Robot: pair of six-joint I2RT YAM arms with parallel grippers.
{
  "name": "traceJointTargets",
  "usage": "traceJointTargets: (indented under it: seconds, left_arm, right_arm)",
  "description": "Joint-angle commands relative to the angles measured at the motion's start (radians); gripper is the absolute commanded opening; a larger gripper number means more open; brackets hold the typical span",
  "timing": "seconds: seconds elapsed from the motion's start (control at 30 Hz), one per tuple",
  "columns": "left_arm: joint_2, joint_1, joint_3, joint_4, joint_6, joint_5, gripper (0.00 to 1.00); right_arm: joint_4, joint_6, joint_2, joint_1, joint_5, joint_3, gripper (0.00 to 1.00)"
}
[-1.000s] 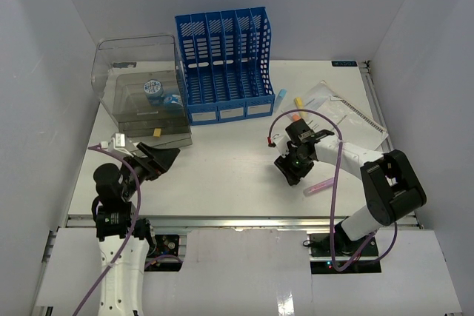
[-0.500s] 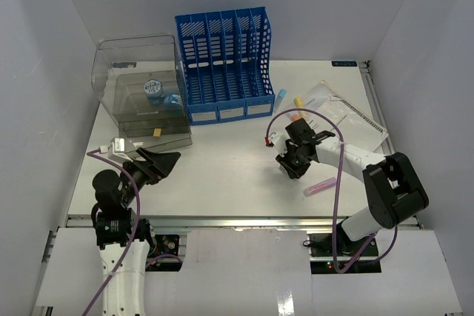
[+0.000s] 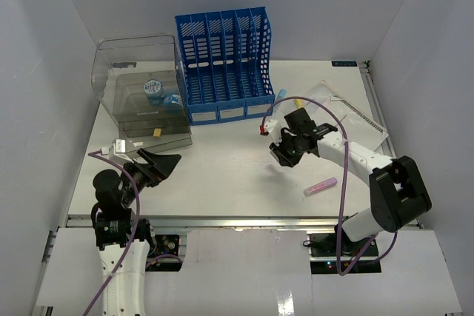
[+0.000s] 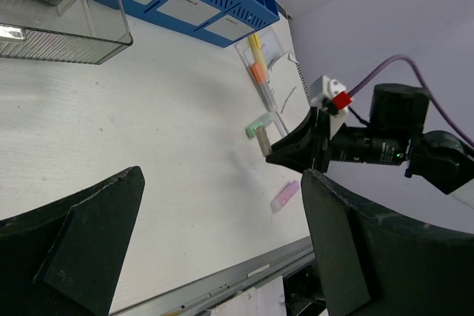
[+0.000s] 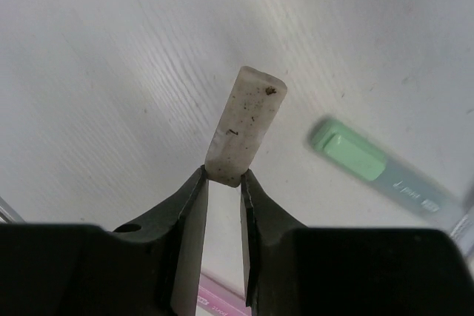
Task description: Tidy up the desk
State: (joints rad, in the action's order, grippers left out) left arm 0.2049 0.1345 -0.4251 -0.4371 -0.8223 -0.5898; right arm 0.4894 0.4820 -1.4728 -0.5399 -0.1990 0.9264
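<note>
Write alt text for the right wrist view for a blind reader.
The right gripper pinches one end of a white, speckled rectangular block above the flat white desk. A pale green plastic marker lies blurred beside it.

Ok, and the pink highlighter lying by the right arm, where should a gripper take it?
Mid-barrel of the pink highlighter, from straight above, jaws across its narrow width. It lies flat on the desk, clear of other things, so both long sides look free.
</note>
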Motion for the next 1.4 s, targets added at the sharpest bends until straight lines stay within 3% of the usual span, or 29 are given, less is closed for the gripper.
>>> traceJointTargets:
  seconds: [0.0, 0.33, 0.67, 0.87, 1.0, 1.1, 1.23, 1.37]
  left_arm:
    - [-0.007, 0.002, -0.055, -0.049, 0.009, 0.027, 0.98]
    - [0.026, 0.002, -0.207, -0.324, 0.02, 0.336, 0.98]
    - [-0.035, 0.002, -0.172, -0.376, -0.056, 0.378, 0.98]
    - [-0.055, 0.002, -0.135, -0.381, -0.067, 0.371, 0.98]
    - [-0.073, 0.002, -0.113, -0.374, -0.08, 0.36, 0.98]
    - [-0.079, 0.002, -0.108, -0.373, -0.084, 0.349, 0.98]
    - [-0.084, 0.002, -0.107, -0.374, -0.086, 0.337, 0.98]
    - [-0.087, 0.002, -0.09, -0.371, -0.095, 0.302, 0.98]
  right_arm:
    - [0.012, 0.057, -0.003, -0.069, -0.081, 0.195, 0.1]
    - [0.134, 0.276, -0.345, -0.381, 0.033, 0.825, 0.1]
    - [-0.031, 0.386, -0.728, -0.556, 0.289, 1.312, 0.1]
    - [-0.276, 0.455, -0.802, -0.574, 0.411, 1.231, 0.12]
    - [-0.307, 0.461, -0.862, -0.572, 0.463, 1.243, 0.17]
    - [-0.299, 0.45, -0.864, -0.574, 0.453, 1.227, 0.32]
    - [-0.251, 0.412, -0.843, -0.575, 0.448, 1.215, 0.73]
    - [-0.135, 0.361, -0.782, -0.575, 0.405, 1.215, 0.82]
